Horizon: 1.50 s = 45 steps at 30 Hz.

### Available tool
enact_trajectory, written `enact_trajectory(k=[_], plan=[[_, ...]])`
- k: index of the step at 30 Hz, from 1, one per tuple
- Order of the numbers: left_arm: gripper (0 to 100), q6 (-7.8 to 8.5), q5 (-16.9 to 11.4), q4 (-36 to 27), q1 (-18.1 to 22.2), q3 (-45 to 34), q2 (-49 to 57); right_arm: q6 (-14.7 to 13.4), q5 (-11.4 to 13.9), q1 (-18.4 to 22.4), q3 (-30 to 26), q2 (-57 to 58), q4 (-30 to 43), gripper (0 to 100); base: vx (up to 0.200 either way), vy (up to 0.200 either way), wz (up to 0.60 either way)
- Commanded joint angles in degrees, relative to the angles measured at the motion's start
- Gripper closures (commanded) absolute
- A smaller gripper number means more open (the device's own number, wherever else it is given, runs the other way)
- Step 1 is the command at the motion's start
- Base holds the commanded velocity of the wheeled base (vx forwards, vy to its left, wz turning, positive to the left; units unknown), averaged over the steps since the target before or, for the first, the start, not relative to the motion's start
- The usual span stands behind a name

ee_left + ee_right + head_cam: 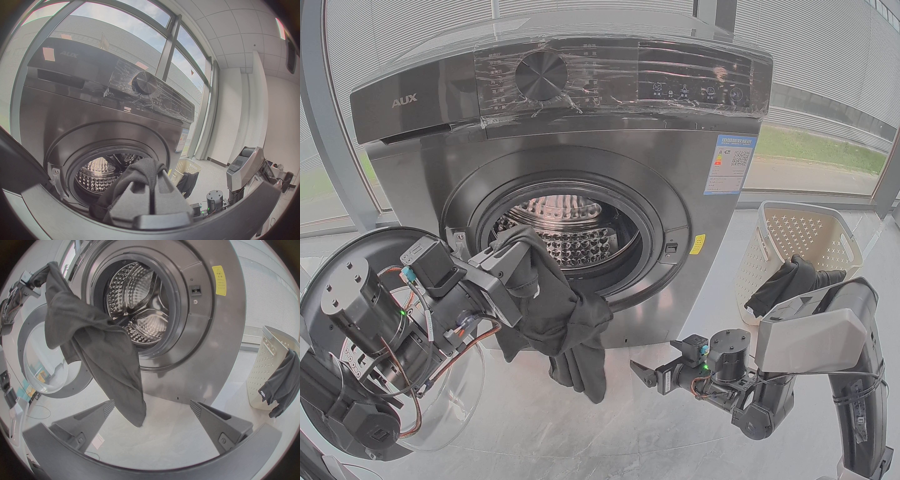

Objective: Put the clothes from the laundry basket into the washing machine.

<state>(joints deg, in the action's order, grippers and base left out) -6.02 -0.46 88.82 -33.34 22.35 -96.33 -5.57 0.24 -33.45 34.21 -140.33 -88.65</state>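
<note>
One dark garment [562, 312] hangs from the left gripper [515, 257], clenched on it at the washing machine [687, 175] mouth, tail dangling outside. Best push deep into the drum [569, 215] before letting go; the right gripper [642, 374] sits spread, empty.

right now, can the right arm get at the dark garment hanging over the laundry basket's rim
Probably yes. The right end effector is open and empty, and bare floor lies between it and the dark garment draped over the laundry basket rim. It faces the washing machine, so it must turn first.
</note>
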Motion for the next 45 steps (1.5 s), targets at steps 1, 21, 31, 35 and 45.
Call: enact_trajectory(k=[1, 21, 31, 35, 45], plan=[[100, -0.04, 0.02, -0.14, -0.23, -0.02, -0.09, 0.74, 0.37, -1.0, -2.04, -0.12, -0.21, 0, 0.0, 0.0, 0.0], [100, -0.22, 0.2, -0.14, -0.15, 0.07, -0.7, 2.67, 6.08, -11.64, 8.24, 4.97, -0.03, 0, 0.0, 0.0, 0.0], [100, -0.22, 0.2, -0.14, -0.15, 0.07, -0.88, 2.67, 6.0, -11.55, 9.04, 7.08, -0.12, 0, 0.0, 0.0, 0.0], [100, -0.22, 0.2, -0.14, 0.03, 0.07, -0.88, 2.58, 6.0, -11.37, 5.7, 9.81, -0.12, 0, 0.0, 0.0, 0.0], [100, -0.22, 0.2, -0.14, 0.03, 0.07, -0.88, 2.23, 9.6, -13.04, 0.42, 11.83, -0.12, 0, 0.0, 0.0, 0.0]])
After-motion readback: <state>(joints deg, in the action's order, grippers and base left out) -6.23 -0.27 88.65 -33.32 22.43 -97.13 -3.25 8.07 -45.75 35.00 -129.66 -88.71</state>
